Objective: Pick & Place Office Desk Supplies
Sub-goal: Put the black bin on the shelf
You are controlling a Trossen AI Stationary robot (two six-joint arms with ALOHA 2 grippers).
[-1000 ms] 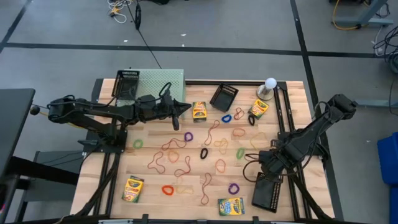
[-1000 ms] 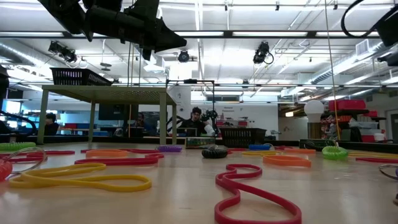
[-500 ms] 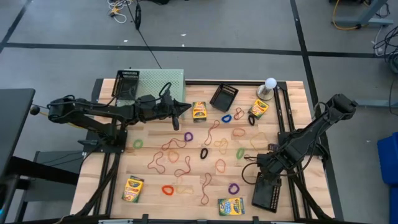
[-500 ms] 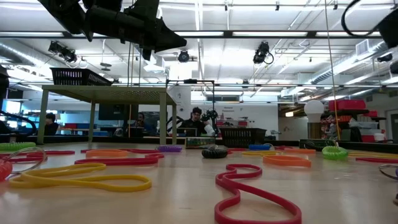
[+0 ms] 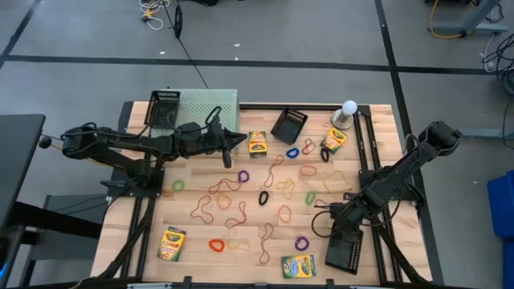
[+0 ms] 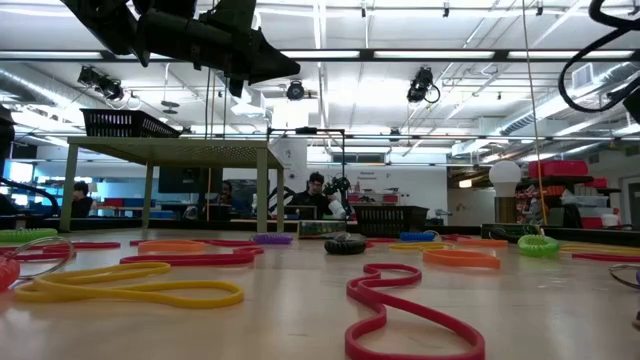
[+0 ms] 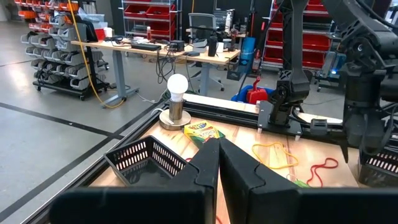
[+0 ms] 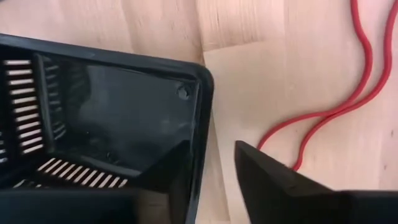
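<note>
Right gripper (image 8: 214, 171) straddles the black mesh tray (image 8: 99, 112) wall, one finger inside, one outside, fingers apart, apparently positioned for a rim grasp. Left gripper (image 7: 217, 165) waits closed, empty.

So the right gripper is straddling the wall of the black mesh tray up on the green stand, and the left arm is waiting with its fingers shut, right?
Not quite. The right gripper straddles the wall of the black mesh tray lying on the table's near right corner, as the high view shows, not one on the green stand. The left gripper does wait shut.
</note>
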